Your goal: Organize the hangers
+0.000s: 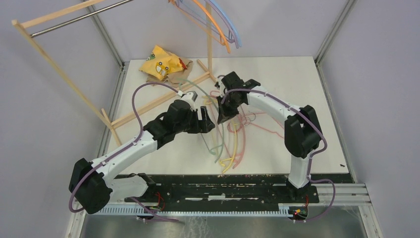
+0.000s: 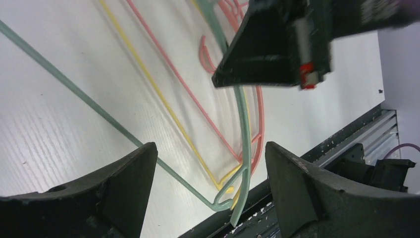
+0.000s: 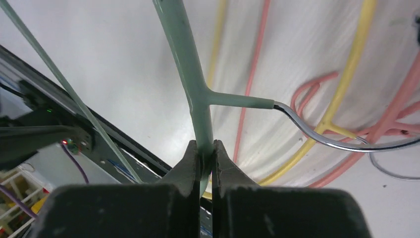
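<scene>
Although a few thin orange, blue and purple hangers (image 1: 224,27) already hang at the far end of the wooden-framed rack (image 1: 64,79), the overhead view shows most of the work left. A loose tangle of thin yellow and pink hangers (image 1: 233,146) lies on the white counter (image 1: 297,79) just beneath both tools. The right tool (image 1: 221,119) sits over the pale green plastic hanger (image 1: 204,141), with the left tool (image 1: 205,121) just beside it. From the left wrist, that tool's fingers are spread wide with nothing between them; the green hanger's corner lies ahead of them, and the right tool is above it. From the right wrist, the fingers are pressed together, pinching the green hanger's bar just short of the junction where its chrome hook (image 3: 322,139) branches off. I judge this hanger is meant for the rack next, with several more to follow.
</scene>
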